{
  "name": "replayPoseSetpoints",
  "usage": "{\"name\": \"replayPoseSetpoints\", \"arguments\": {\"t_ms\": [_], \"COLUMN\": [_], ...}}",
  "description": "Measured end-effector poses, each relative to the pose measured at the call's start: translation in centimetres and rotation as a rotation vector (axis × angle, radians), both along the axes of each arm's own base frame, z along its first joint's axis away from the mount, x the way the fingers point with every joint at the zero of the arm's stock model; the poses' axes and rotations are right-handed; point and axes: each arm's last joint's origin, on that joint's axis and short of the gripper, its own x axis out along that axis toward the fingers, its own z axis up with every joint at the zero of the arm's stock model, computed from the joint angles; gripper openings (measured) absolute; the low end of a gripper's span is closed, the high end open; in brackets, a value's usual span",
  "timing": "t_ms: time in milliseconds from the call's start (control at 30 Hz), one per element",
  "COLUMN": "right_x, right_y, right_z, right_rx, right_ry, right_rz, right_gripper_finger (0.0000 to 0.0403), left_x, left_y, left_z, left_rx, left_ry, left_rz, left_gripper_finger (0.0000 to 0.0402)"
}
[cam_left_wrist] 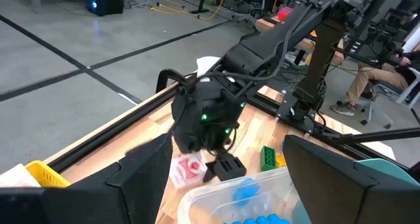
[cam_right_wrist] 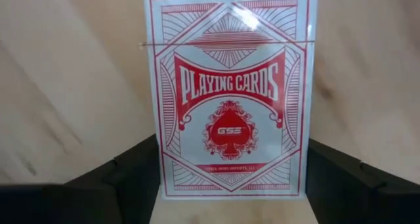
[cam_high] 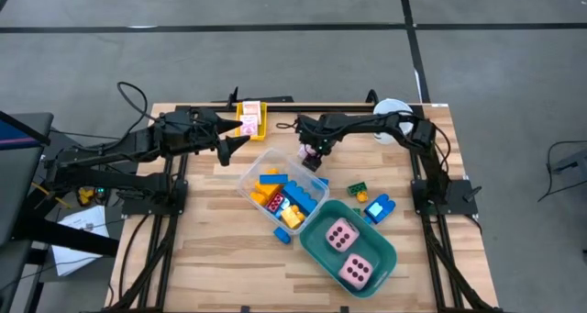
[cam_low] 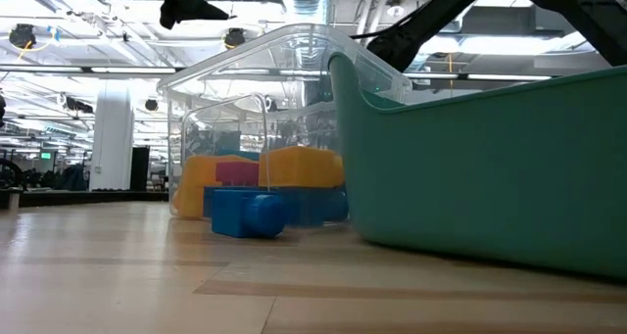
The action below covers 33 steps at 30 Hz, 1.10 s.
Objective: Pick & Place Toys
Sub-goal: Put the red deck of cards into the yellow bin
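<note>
Between my right claw's (cam_right_wrist: 230, 178) fingers sits the card box (cam_right_wrist: 230, 92), gripped; left claw (cam_high: 240, 140) open; three bricks (cam_high: 376, 207) remain on the desk (cam_high: 202, 276).

The card pack (cam_right_wrist: 230, 96) fills the right wrist view, its lower end shows between the right tool's fingers, and the dark fingers (cam_right_wrist: 125, 175) press its sides. From above, that pack is just a pink speck under the tool. In the low view, the teal tub (cam_low: 490, 167) is cut off at the right edge and its wall hides whatever's inside. The left tool (cam_left_wrist: 223, 178) shows blurred fingers, cropped at the bottom.
</note>
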Motion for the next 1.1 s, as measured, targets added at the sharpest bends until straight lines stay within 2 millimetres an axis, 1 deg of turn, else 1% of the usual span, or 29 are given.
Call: {"name": "replayPoseSetpoints", "arguments": {"t_ms": [33, 100, 200, 300, 433, 567, 633, 767, 867, 1000, 1100], "right_x": [-0.1, -0.6, -1.1, -1.2, -1.5, -1.7, -1.9, -2.4, -2.7, -2.7, -2.6], "right_y": [-0.1, -0.2, 0.1, 1.2, 2.9, 4.3, 4.8, 5.2, 5.2, 5.3, 5.7], "right_z": [0.4, 2.1, 5.5, 8.7, 12.6, 15.2, 16.0, 17.0, 17.3, 17.5, 17.5], "right_rx": [-0.006, -0.022, -0.088, -0.169, -0.259, -0.361, -0.400, -0.440, -0.446, -0.448, -0.445], "right_ry": [-0.010, -0.032, -0.111, -0.210, -0.352, -0.453, -0.476, -0.498, -0.501, -0.512, -0.514], "right_rz": [-0.014, -0.026, -0.020, 0.000, 0.018, -0.008, -0.028, -0.067, -0.076, -0.081, -0.071], "right_gripper_finger": [0.0296, 0.0296, 0.0296, 0.0296, 0.0296, 0.0296, 0.0296, 0.0296, 0.0296, 0.0296, 0.0296], "left_x": [0.0, 0.0, 0.1, 0.6, 2.1, 4.6, 6.0, 8.5, 10.2, 12.1, 13.1], "left_y": [0.0, 0.0, 0.1, 0.4, 0.8, 1.4, 1.6, 2.1, 2.5, 3.2, 3.9], "left_z": [0.0, 0.0, -0.1, -0.4, -1.2, -2.3, -2.9, -4.2, -4.7, -5.7, -6.8], "left_rx": [0.000, 0.000, -0.010, -0.053, -0.100, -0.153, -0.191, -0.255, -0.282, -0.337, -0.388], "left_ry": [0.000, 0.000, -0.003, -0.005, -0.005, -0.034, -0.059, -0.120, -0.208, -0.303, -0.324], "left_rz": [0.000, 0.000, 0.042, 0.113, 0.158, 0.173, 0.181, 0.184, 0.183, 0.137, 0.148], "left_gripper_finger": [0.0289, 0.0289, 0.0289, 0.0289, 0.0289, 0.0289, 0.0289, 0.0289, 0.0289, 0.0289, 0.0289]}}
